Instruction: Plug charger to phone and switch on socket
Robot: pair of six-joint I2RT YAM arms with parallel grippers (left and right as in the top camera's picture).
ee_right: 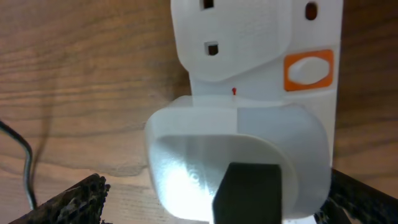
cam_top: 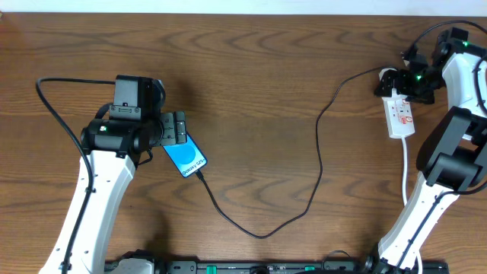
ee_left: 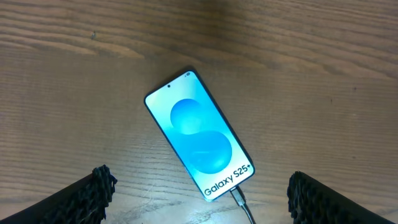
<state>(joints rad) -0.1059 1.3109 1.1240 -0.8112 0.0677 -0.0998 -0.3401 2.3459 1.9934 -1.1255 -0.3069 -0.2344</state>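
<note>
Above the phone [ee_left: 199, 146], left end effector [ee_left: 200, 185] wide apart, empty; right end effector [ee_right: 214, 186] likewise, either side of the socket [ee_right: 261, 37].

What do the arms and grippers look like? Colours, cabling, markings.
The left arm and right arm have white tubular links, black joint housings, a green light near each wrist and thin black cable looping alongside. The left gripper and right gripper are black. The fingers carry rough, knobbly black pads. No markings are legible.
</note>
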